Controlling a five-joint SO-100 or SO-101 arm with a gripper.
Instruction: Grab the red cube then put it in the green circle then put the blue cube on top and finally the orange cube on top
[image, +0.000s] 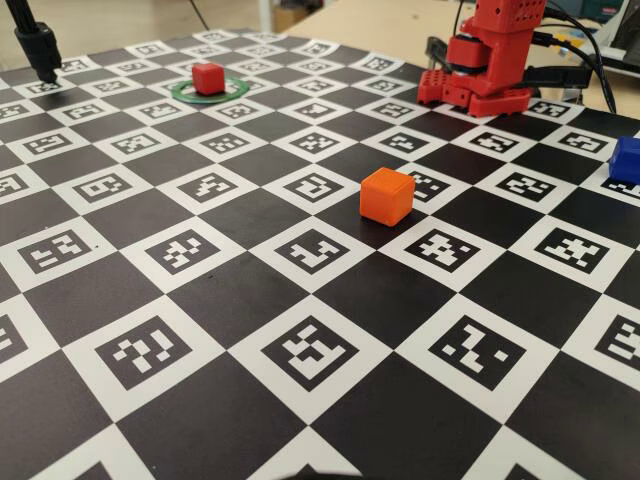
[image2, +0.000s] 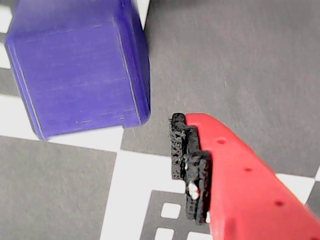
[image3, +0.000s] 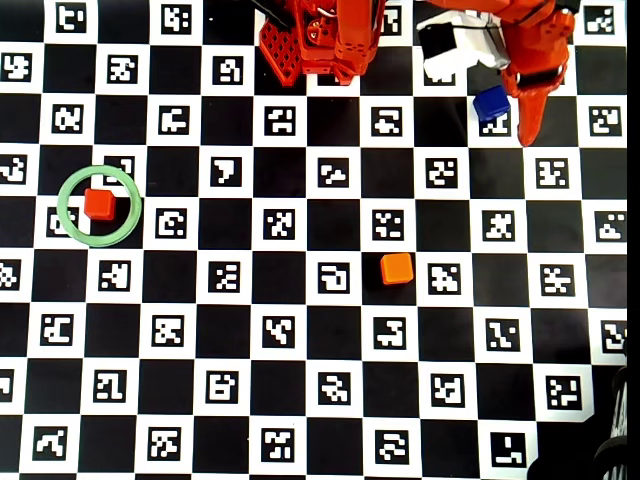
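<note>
The red cube (image: 208, 77) (image3: 99, 203) sits inside the green circle (image: 236, 92) (image3: 68, 222) at the far left of the board. Near the board's middle stands the orange cube (image: 387, 195) (image3: 397, 268), alone. The blue cube (image: 627, 158) (image3: 491, 103) (image2: 75, 65) rests on the board at the right side. My gripper (image3: 512, 122) hovers right beside it, open. In the wrist view only one red finger with a black pad (image2: 187, 165) shows, apart from the blue cube, with bare board between them. The other finger is out of frame.
The red arm base (image: 490, 60) (image3: 320, 45) stands at the board's far edge. The checkerboard mat (image: 300, 350) carries printed markers. A black stand (image: 38, 45) rises at the far left corner, and a dark object (image3: 612, 458) sits at the overhead view's lower right.
</note>
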